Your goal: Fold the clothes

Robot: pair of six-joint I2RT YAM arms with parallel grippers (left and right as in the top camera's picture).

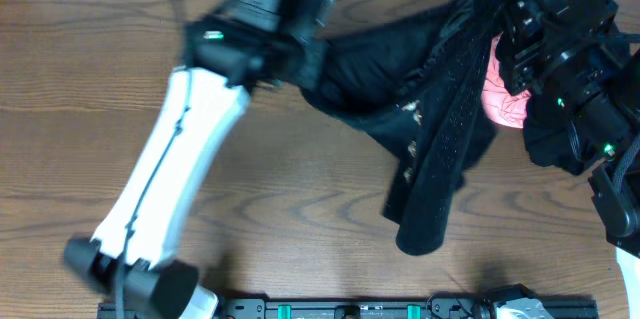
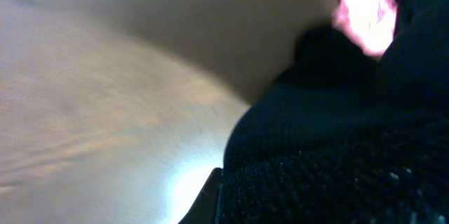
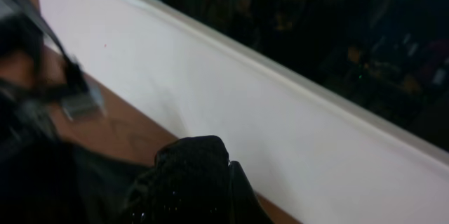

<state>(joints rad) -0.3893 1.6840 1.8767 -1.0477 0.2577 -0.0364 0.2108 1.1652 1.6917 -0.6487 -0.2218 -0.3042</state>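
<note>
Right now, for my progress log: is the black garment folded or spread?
Neither: the garment is bunched and twisted, held up between both grippers over the table.

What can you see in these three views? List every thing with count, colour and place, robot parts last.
garment: one, black with glittery specks, held above the table between the two grippers.
pink patch: one, pink, against the garment by the right gripper; unidentifiable.
table: one, brown wood, under everything.
white panel: one, white, bordering the table in the right wrist view.
rail: one, black, table's near edge.
left arm: one, white and black; left gripper shut on the garment's left edge.
right arm: one, black; right gripper shut on the garment's upper part.
</note>
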